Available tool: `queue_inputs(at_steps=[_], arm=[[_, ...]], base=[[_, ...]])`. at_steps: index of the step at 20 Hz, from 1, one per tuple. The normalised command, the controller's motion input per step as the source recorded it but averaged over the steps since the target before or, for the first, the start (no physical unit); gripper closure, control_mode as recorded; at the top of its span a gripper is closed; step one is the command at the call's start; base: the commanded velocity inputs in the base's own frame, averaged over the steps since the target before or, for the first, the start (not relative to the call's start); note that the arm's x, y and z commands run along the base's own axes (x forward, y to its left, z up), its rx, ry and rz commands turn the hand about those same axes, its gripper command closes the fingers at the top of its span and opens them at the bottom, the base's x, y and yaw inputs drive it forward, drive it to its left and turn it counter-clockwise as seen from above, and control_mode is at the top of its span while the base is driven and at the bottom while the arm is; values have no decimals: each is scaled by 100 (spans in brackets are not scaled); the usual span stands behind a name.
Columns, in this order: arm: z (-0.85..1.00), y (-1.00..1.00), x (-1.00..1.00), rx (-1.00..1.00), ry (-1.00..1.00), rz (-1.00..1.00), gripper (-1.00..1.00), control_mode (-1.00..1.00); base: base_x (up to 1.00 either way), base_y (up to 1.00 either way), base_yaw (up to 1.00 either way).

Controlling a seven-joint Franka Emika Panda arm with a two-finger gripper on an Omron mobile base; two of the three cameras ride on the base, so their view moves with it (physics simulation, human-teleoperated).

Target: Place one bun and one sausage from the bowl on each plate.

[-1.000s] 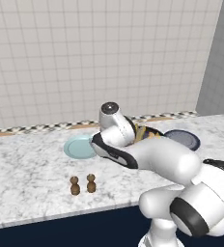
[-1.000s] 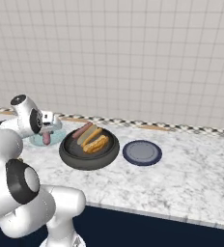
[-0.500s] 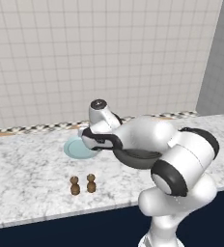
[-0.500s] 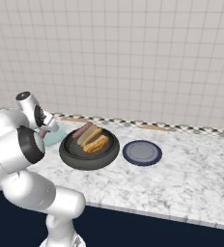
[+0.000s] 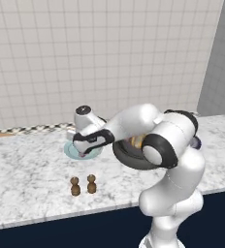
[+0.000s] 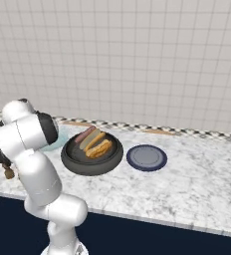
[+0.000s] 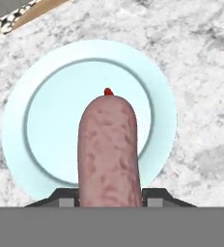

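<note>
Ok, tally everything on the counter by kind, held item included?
Reddish-pink sausages: 2, one held
Golden oblong buns: 2
Round flat plates: 2, teal and navy
Dark grey bowl: 1
Brown wooden shakers: 2
Total: 9

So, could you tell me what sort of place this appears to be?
Most likely a kitchen, rendered: a marble counter against a tiled wall, with a dark bowl of food, plates, and two wooden shakers.

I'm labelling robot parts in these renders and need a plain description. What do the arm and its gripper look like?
The arm is glossy white, built of rounded, bulging segments with dark grey-black bands and caps at the joints; one round dark cap tops the wrist end. No cables or markings show. The gripper has two small dark grey finger tips with paler grey square faces, seen in the hand view.
</note>
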Motion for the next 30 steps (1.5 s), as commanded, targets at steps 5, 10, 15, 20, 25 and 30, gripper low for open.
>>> queue_inputs(at_steps=[5,10,15,20,25,30], arm=[[-31,6,58,3,6,-18,100,-100],[-33,-2,51,3,1,-9,-100,-100],[14,-28,2,2,0,0,-100,-100],[93,-80,-60,11,-3,3,-100,-100],[53,-100,-94,13,-1,1,-100,-100],[5,-100,-57,1,1,0,-100,-100]], base=[[0,0,0],[0,0,0],[0,0,0],[0,0,0],[0,0,0],[0,0,0]])
